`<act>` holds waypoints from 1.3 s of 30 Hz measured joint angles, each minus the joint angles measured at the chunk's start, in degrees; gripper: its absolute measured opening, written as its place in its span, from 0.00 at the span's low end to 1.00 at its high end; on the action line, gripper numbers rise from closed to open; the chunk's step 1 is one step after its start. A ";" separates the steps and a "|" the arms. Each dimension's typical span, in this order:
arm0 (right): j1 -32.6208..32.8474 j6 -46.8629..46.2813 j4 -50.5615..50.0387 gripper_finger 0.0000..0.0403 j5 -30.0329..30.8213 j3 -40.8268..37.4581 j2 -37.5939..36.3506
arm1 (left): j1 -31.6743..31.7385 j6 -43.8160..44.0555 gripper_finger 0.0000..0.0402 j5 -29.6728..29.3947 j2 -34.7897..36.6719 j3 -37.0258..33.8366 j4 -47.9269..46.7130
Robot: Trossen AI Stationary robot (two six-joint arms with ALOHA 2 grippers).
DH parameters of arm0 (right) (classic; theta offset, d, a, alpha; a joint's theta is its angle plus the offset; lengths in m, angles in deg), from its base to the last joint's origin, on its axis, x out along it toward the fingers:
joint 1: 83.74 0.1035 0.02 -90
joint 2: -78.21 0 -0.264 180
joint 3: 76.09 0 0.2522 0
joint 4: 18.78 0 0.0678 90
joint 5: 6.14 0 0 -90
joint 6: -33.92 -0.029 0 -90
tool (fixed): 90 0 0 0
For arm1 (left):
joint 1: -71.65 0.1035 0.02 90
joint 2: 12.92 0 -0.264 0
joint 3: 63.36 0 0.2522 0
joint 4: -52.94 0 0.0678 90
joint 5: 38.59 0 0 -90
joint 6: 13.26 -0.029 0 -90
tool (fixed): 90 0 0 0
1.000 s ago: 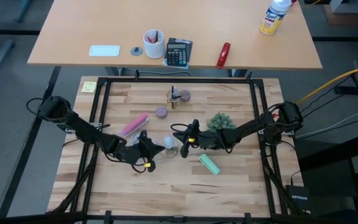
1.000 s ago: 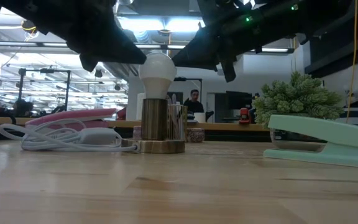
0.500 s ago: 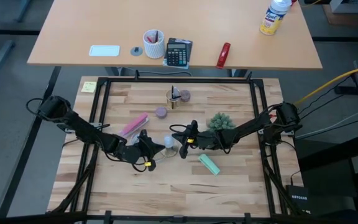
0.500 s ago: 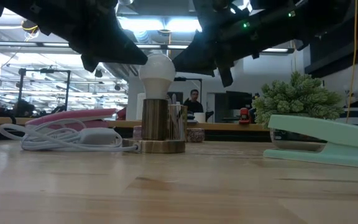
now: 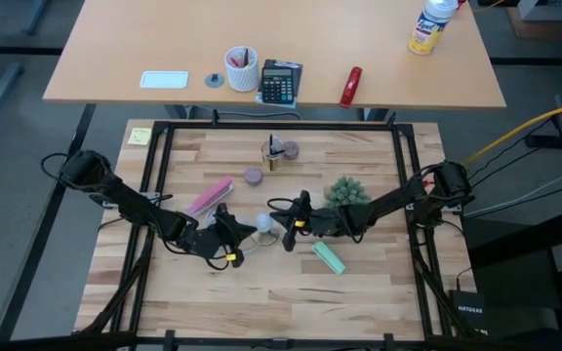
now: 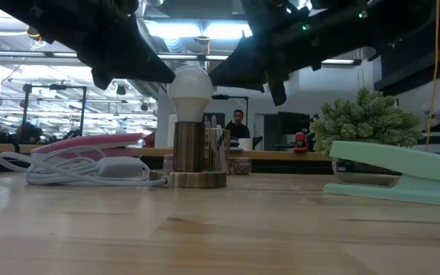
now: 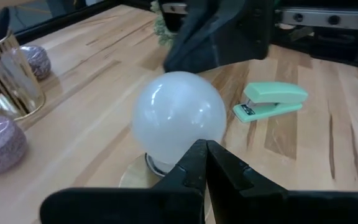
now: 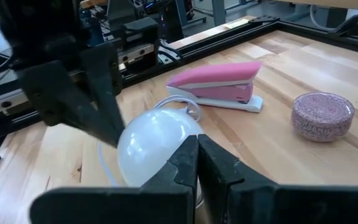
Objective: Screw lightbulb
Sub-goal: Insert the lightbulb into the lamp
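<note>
Surface point(image 5: 261, 283): light wood, inside a black frame; second desk behind it with a calculator point(image 5: 280, 82).
Room: low view shows an office behind, with a person point(image 6: 237, 121) far off.
Bulb point(image 6: 189, 90): upright, base down in a brass socket point(image 6: 198, 149) on a tan disc, mid-surface.
Left tool point(image 5: 238, 228): just left of bulb, above the surface; fingers pressed together in wrist view, holding nothing, tips right at the bulb point(image 7: 179, 118).
Right tool point(image 5: 287, 229): just right of bulb; fingers closed on each other in wrist view, nothing held, tips at the bulb point(image 8: 151, 146).
Green stapler point(image 5: 329, 257): right of bulb, near.
Pink stapler point(image 5: 211, 196): left and behind.
White cable point(image 6: 75, 172): coiled left of socket.
Plant point(image 5: 347, 191): right rear.
</note>
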 joint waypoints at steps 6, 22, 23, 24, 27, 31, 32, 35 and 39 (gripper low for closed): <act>0.50 -1.33 -0.47 0.04 0.01 -0.03 -0.02 | 0.00 1.35 0.00 -2.17 0.02 0.00 -0.48; 3.24 -1.97 -0.78 0.04 -4.70 0.05 0.09 | 0.46 6.15 0.00 -5.90 -0.14 -0.03 -2.43; 3.24 -1.98 -0.74 0.04 -4.48 0.05 0.09 | 0.55 6.30 0.00 -5.64 -0.15 -0.02 -2.36; 3.23 -1.98 -0.76 0.04 -4.15 0.05 0.09 | 0.52 6.53 0.00 -5.59 -0.14 -0.02 -2.48; 3.25 -1.96 -0.46 0.04 -3.64 0.05 0.09 | 0.63 6.81 0.00 -6.36 -0.15 -0.02 -2.72; 3.21 -0.43 1.68 0.04 -3.19 0.05 -0.12 | 0.52 6.44 0.00 -8.85 0.14 -0.02 -2.86; 3.21 0.18 2.23 0.04 -3.17 0.05 -0.36 | 0.52 6.29 0.00 -9.57 0.43 -0.02 -2.75; 3.19 1.87 3.32 0.04 -2.91 0.05 -1.78 | 0.46 5.67 0.00 -10.73 2.06 -0.02 -2.94; 3.17 5.39 3.52 0.04 -0.54 0.05 -3.98 | -0.24 1.49 0.00 -10.81 5.34 -0.02 -2.83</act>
